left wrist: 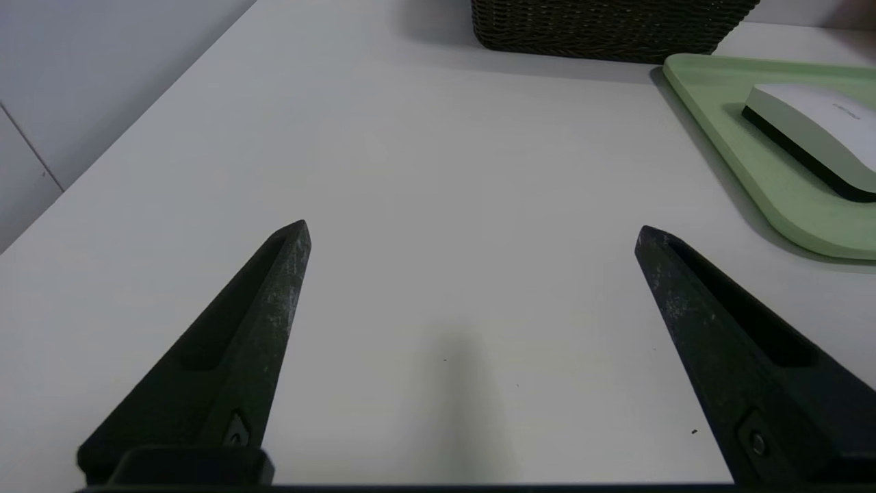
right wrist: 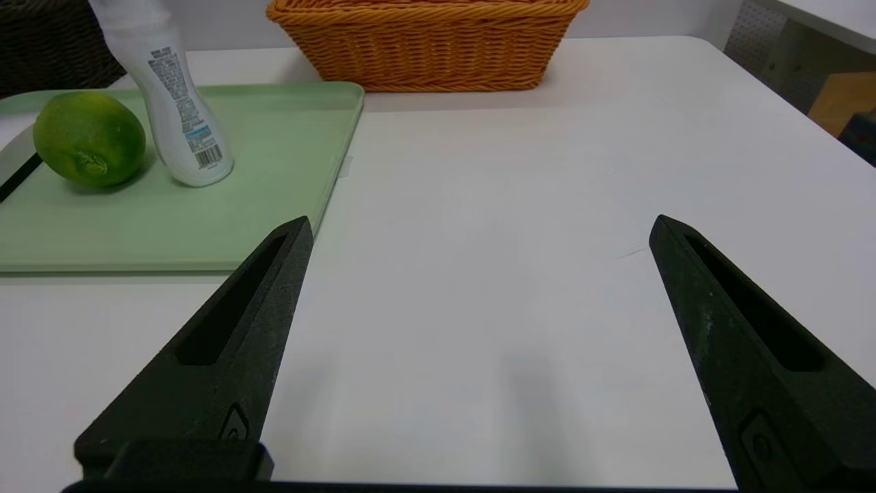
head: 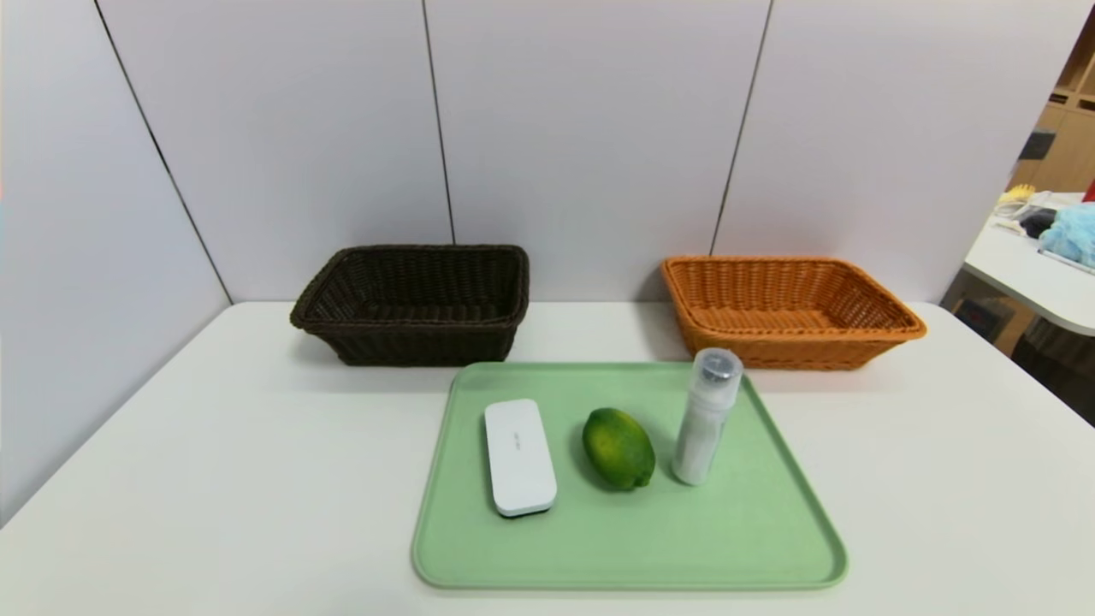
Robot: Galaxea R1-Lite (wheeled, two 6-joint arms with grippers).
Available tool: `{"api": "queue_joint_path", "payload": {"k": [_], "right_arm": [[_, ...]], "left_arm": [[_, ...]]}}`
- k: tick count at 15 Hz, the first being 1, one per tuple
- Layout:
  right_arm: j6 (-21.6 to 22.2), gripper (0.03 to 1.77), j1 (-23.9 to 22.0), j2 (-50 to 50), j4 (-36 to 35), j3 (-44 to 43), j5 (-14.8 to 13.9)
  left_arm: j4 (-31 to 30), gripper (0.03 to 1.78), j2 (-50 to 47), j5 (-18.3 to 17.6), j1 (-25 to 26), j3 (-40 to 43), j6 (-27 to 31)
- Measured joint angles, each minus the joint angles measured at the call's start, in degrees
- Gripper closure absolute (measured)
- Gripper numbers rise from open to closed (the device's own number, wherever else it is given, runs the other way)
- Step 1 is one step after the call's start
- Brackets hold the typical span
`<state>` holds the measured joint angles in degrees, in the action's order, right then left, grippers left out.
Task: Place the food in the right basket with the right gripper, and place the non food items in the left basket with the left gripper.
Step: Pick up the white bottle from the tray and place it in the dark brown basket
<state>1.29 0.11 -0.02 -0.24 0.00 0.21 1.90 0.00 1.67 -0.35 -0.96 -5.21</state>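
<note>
In the head view, one green tray [head: 624, 547] fills lower centre, two wicker baskets, dark brown [head: 428, 342] upper left and orange [head: 787, 346] upper right, stand behind, and one white case [head: 520, 458], one clear-capped white bottle [head: 703, 419] and one glossy green lime [head: 618, 448] lie mid-tray, while the left hand [left wrist: 472, 233] and right hand [right wrist: 482, 219], both released, hover above the counter [head: 214, 479].

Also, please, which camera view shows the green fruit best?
The head view: there the green fruit lies whole on the tray, with nothing in front. The right wrist view also shows it whole, but near the picture's edge. The left wrist view does not show it.
</note>
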Motion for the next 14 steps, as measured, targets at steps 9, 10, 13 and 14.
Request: {"api": "queue_joint_path", "payload": {"k": [9, 10, 13, 14], "right_arm": [[-1.7, 0.1, 0.0, 0.0, 0.1, 0.0, 0.5], [-2.4, 0.1, 0.0, 0.0, 0.8, -0.7, 1.0], [-2.9, 0.1, 0.0, 0.8, 5.8, -8.1, 3.3], [-2.9, 0.1, 0.0, 1.5, 8.4, -11.2, 4.1]], "left_arm": [[-2.3, 0.12, 0.0, -0.5, 0.0, 0.5, 1.7], [-1.9, 0.12, 0.0, -0.8, 0.0, -0.4, 1.7], [4.7, 0.12, 0.2, -3.9, 0.0, -8.8, 1.7], [8.3, 0.12, 0.5, -5.0, 0.0, -12.6, 1.8]]}}
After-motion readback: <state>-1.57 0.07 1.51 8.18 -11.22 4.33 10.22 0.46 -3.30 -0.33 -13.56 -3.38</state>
